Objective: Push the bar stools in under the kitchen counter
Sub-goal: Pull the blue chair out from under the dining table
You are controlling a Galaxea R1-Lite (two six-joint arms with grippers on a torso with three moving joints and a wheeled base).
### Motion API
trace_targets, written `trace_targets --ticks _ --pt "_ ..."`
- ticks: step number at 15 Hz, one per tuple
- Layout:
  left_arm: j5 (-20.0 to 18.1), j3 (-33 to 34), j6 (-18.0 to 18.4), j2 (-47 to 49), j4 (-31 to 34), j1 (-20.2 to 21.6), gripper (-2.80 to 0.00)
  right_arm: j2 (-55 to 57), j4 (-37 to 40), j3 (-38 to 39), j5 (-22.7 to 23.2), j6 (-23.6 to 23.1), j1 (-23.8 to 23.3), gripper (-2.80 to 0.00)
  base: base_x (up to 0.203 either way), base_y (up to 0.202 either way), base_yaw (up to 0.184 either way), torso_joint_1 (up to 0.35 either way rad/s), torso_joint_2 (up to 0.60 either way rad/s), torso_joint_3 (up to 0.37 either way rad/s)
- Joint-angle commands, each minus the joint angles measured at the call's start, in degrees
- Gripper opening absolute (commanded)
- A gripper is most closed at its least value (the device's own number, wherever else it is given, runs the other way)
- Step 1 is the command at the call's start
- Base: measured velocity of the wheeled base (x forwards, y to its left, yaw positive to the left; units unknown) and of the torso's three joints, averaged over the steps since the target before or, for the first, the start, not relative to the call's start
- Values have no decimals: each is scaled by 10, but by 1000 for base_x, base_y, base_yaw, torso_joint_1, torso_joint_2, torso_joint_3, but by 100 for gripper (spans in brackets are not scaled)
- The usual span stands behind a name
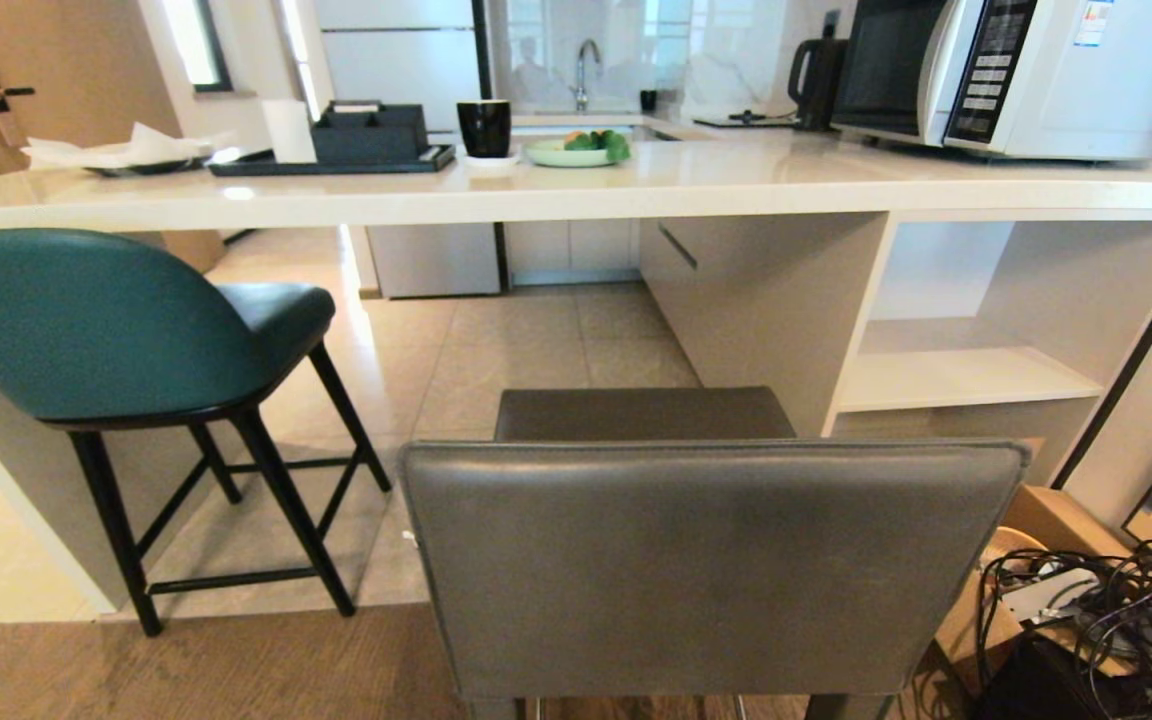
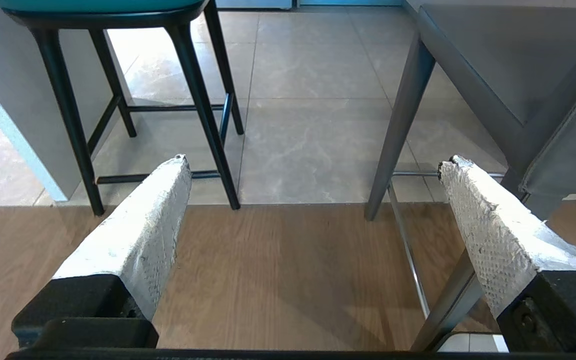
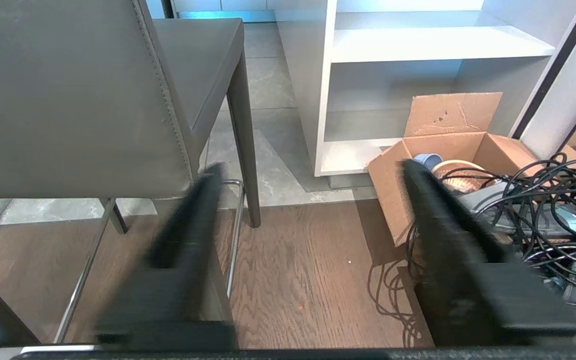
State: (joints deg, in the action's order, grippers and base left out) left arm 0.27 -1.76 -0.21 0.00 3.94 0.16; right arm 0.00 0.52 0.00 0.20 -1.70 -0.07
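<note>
While the head view shows the teal stool (image 1: 106,330) with its seat partly under the kitchen counter (image 1: 576,190) at the left, the grey stool (image 1: 706,560) stands nearest the camera, clear of the slab, so by my judgement none of the 2 pushes is finished. In the left wrist view the left gripper (image 2: 313,167) hangs above the wood floor (image 2: 278,270) between the 2 stools, jaws spread wide and empty. In the right wrist view the right gripper (image 3: 308,172) sits beside the grey stool's back with fingers (image 3: 188,220) blurred, parted and holding nothing, near a cardboard box (image 3: 443,135) of cables.
</note>
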Motion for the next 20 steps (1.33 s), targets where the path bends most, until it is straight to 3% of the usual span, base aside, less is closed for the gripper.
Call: trace_targets --ticks 1,7,8,20 --pt "2 2 -6 1 -8 -1 0 0 -1 1 -3 16 0 -280 0 0 0 0 0 0" --pt "2 8 -7 1 -25 -1 0 0 -2 1 -4 20 0 -280 0 0 0 0 0 0" --pt "2 8 -8 1 -25 -1 -280 0 -2 1 -4 20 0 -280 0 0 0 0 0 0" --pt "2 9 -8 2 -28 -1 -280 0 -2 1 -4 21 0 -280 0 0 0 0 0 0"
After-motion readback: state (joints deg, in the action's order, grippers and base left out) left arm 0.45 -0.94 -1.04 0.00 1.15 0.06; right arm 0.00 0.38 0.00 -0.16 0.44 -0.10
